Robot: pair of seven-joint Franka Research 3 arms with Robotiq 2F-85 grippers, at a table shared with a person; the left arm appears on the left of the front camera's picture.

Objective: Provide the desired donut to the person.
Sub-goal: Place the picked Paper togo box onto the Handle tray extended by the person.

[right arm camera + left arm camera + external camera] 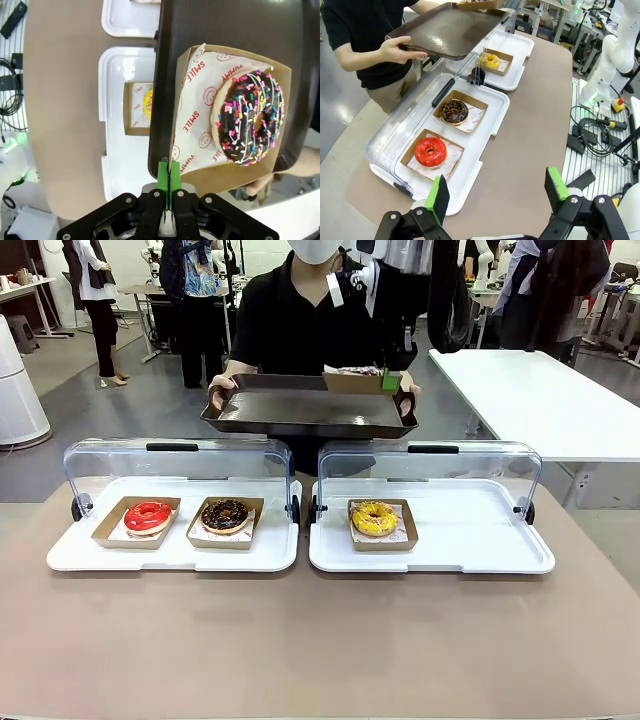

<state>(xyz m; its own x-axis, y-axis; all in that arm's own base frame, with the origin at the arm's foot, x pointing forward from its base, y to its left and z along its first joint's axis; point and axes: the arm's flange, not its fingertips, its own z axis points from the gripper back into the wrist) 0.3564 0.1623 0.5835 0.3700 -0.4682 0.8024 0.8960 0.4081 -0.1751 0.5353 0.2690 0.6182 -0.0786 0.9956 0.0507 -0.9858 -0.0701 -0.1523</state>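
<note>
1. The right gripper (167,187) was found closed on the near edge of a cardboard tray (220,175), with its green pads (162,182) pinched together at the rim.
2. Inside that cardboard tray, a sprinkled chocolate donut (248,117) was seen lying flat on a printed paper liner (195,105).
3. The cardboard tray appeared to be held above one side of a dark serving tray (300,412). The serving tray was held level in both hands by the person (290,325), above and behind the display cases.
4. The left gripper (496,192) was observed open and empty, above the counter (530,130) beside the left display case (170,558).
5. A red donut (148,516) and a plain chocolate donut (225,515) were recorded in the left display case, and a yellow donut (375,518) in the right display case (480,560). Both lids were raised.
6. Delivery was judged nearly complete, with only lowering of the cardboard tray and release and withdrawal of the right gripper left to be done. Whether this donut was the desired one could not be confirmed.
</note>
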